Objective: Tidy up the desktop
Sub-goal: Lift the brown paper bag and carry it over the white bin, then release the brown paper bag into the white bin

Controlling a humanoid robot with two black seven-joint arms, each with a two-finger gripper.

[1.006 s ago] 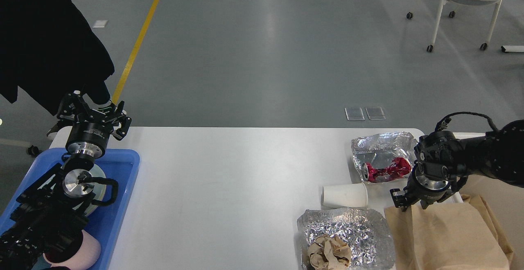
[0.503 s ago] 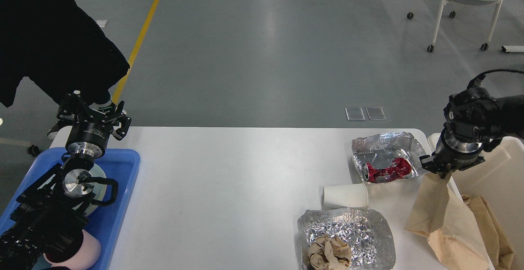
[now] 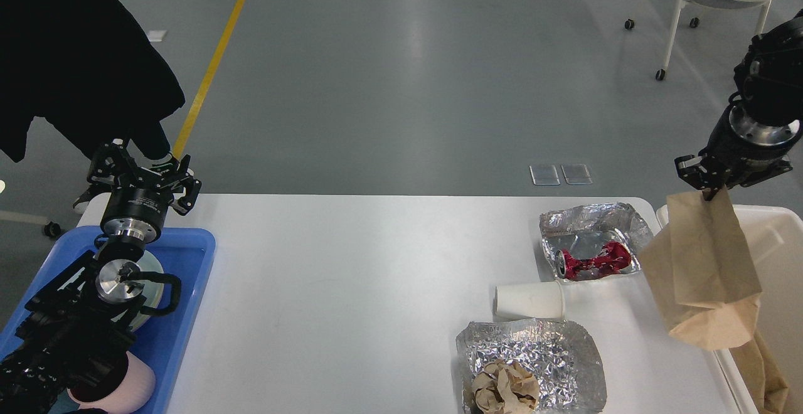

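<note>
One paper bag (image 3: 702, 270) hangs pinched in right gripper (image 3: 712, 193) fingers above bin (image 3: 775, 238); thin-edge grip may slip. Left gripper (image 3: 145, 172) fingers: open, empty.

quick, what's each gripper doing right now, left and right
Left gripper: open, holding nothing, above the blue tray.
Right gripper: closed on the brown paper bag, lifted by its top edge.

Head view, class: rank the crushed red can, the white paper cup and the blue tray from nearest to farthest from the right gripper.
From the right gripper, which holds a brown paper bag:
1. Crushed red can, on foil to its lower left.
2. White paper cup, on its side, farther left.
3. Blue tray, at the desktop's far left end.
</note>
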